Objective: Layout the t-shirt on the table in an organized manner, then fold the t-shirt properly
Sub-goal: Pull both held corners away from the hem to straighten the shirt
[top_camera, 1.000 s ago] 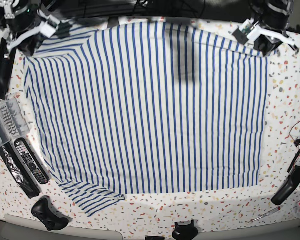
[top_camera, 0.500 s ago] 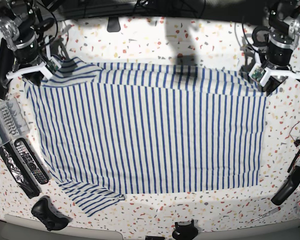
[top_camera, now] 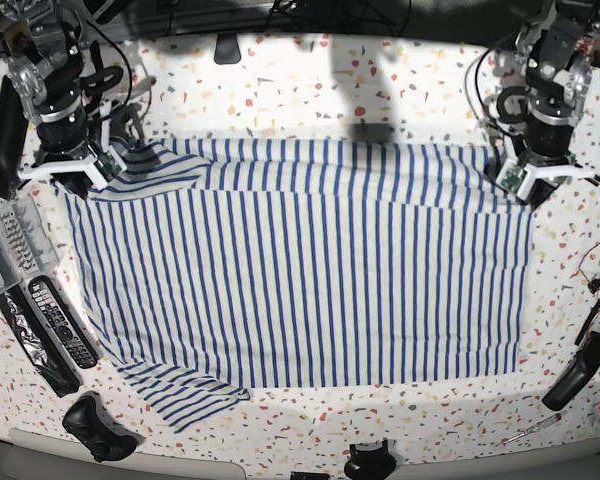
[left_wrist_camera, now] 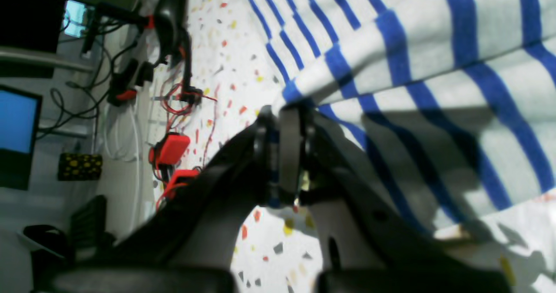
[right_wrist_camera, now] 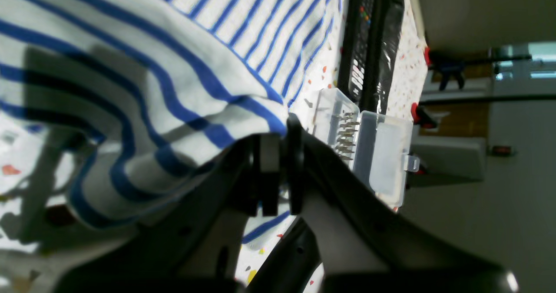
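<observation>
The t-shirt (top_camera: 300, 290) lies on the table (top_camera: 310, 75), remotes (top_camera: 55, 325) beside its left edge

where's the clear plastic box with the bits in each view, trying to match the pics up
Base: the clear plastic box lies at the far left edge of the table, just above the remotes.
Right wrist: the box sits right of centre, beside the right gripper, with the remotes above it.
Left wrist: not in it.
Shared landmark: the striped t-shirt, in all three views.
</observation>
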`<action>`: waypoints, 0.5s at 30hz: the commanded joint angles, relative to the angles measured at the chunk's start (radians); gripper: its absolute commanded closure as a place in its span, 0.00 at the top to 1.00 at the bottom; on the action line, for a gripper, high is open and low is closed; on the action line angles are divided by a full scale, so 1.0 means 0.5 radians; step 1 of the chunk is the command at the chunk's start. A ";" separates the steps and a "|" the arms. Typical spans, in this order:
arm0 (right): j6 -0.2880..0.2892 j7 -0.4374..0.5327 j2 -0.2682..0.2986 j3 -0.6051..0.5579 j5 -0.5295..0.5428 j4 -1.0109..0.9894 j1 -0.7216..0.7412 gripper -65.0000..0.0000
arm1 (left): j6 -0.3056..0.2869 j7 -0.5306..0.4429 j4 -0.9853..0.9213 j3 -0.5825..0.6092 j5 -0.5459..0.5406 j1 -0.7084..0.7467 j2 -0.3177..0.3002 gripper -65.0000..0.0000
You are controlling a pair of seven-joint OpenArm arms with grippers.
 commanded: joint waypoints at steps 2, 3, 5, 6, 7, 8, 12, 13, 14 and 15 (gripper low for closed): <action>-0.031 0.021 0.011 0.018 -0.029 -0.042 0.061 0.00 | 0.042 -0.035 0.026 -0.014 0.014 -0.021 -0.022 0.00; -0.031 0.027 0.006 0.018 -0.029 -0.071 0.079 0.00 | 0.041 -0.034 0.026 -0.014 0.015 -0.024 -0.022 0.00; -0.031 0.046 0.007 0.018 -0.029 -0.124 0.106 0.00 | 0.041 -0.034 0.026 -0.014 0.016 -0.024 -0.022 0.00; -0.031 0.048 0.006 0.018 -0.029 -0.149 0.123 0.00 | 0.041 -0.034 0.026 -0.014 0.016 -0.024 -0.022 0.00; -0.031 0.049 0.007 0.018 -0.029 -0.176 0.137 0.00 | 0.041 -0.035 0.026 -0.014 0.016 -0.024 -0.022 0.00; -0.031 0.050 0.006 0.018 -0.028 -0.204 0.156 0.00 | 0.041 -0.035 0.026 -0.014 0.016 -0.024 -0.022 0.00; -0.031 0.063 0.002 0.018 -0.028 -0.333 0.254 0.00 | 0.040 -0.052 0.026 -0.014 0.016 -0.024 -0.022 0.00; -0.031 0.063 -0.006 0.018 -0.029 -0.362 0.286 0.00 | 0.040 -0.062 0.026 -0.014 0.015 -0.025 -0.022 0.00; -0.031 0.064 -0.018 0.018 -0.029 -0.391 0.320 0.00 | 0.040 -0.079 0.026 -0.014 0.015 -0.024 -0.022 0.00; -0.030 0.065 -0.034 0.018 -0.029 -0.419 0.356 0.00 | 0.040 -0.090 0.026 -0.014 0.014 -0.025 -0.022 0.00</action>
